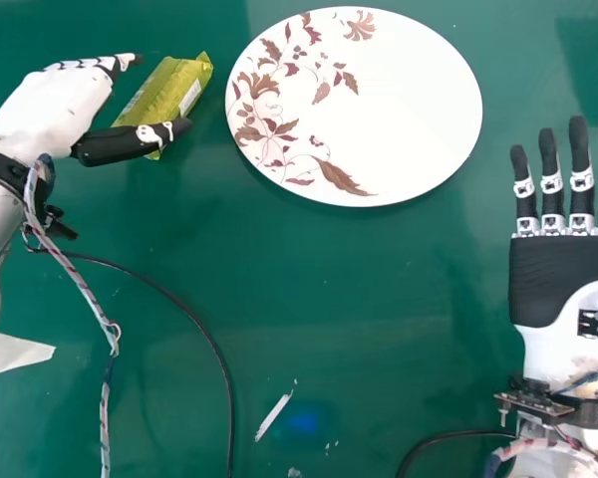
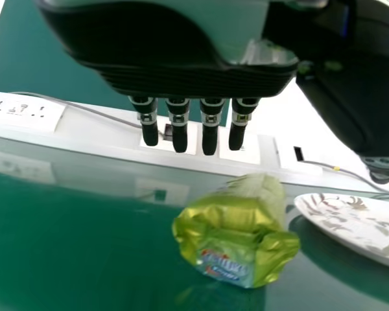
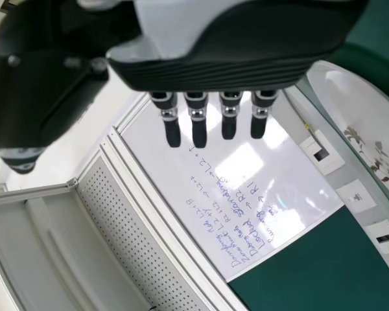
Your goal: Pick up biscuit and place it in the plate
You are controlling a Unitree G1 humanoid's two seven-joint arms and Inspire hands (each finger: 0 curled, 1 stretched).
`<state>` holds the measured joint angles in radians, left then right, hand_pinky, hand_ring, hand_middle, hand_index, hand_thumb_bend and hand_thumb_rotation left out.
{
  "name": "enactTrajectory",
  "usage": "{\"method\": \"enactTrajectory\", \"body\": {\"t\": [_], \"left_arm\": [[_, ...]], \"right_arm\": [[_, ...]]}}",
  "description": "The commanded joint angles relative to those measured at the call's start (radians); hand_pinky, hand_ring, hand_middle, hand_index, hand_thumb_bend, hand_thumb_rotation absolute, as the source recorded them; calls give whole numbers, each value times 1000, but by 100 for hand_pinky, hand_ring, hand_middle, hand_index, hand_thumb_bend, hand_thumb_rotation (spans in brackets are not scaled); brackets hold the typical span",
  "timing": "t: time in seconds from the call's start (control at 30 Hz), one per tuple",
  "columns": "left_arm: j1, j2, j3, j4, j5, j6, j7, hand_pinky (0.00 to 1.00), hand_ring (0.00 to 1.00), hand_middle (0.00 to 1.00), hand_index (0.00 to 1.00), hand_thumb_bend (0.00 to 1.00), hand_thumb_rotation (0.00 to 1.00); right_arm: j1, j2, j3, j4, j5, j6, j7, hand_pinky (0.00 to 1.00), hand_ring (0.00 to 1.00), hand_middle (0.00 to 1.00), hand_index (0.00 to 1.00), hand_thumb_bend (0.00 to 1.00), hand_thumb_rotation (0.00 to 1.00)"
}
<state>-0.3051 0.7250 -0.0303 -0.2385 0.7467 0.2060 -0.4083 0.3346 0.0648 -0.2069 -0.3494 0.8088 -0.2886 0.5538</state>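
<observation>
While the biscuit packet lies on the surface just left of the plate, the left robot hand is at its side, fingers straight and apart from the thumb, with no grip on it. This looks like the approach to the pick; the next move calls for closing round the wrapper gently, then lifting it across. The right robot hand is idle at the head view's right, fingers straight.

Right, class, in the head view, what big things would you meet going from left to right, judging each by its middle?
The robot's left hand, the biscuit packet, the plate, the robot's right hand.
</observation>
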Motion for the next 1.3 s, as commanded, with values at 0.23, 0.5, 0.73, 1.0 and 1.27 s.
{"method": "enactTrajectory", "body": {"t": [0.23,0.5,0.73,1.0,1.27], "left_arm": [[-19,-4,-43,9,61,28,-5,100,100,100,100,100,73],[-54,-9,-79,75,71,36,-26,100,100,100,100,100,74],[-70,-23,-97,104,70,59,-30,100,100,100,100,100,76],[-80,-18,-110,129,68,66,-31,100,100,100,99,100,76],[-96,-23,-138,156,84,90,-41,100,100,100,99,100,78]], "right_arm": [[20,10,4,1,-2,-6,2,100,100,100,100,100,51],[30,8,7,-13,-5,0,-7,100,100,100,100,100,52],[30,7,4,-14,1,2,-7,100,100,100,100,100,49],[32,8,3,-20,1,5,-13,100,100,100,98,100,47],[31,3,-2,-23,7,7,-14,100,100,100,98,100,48]]}}
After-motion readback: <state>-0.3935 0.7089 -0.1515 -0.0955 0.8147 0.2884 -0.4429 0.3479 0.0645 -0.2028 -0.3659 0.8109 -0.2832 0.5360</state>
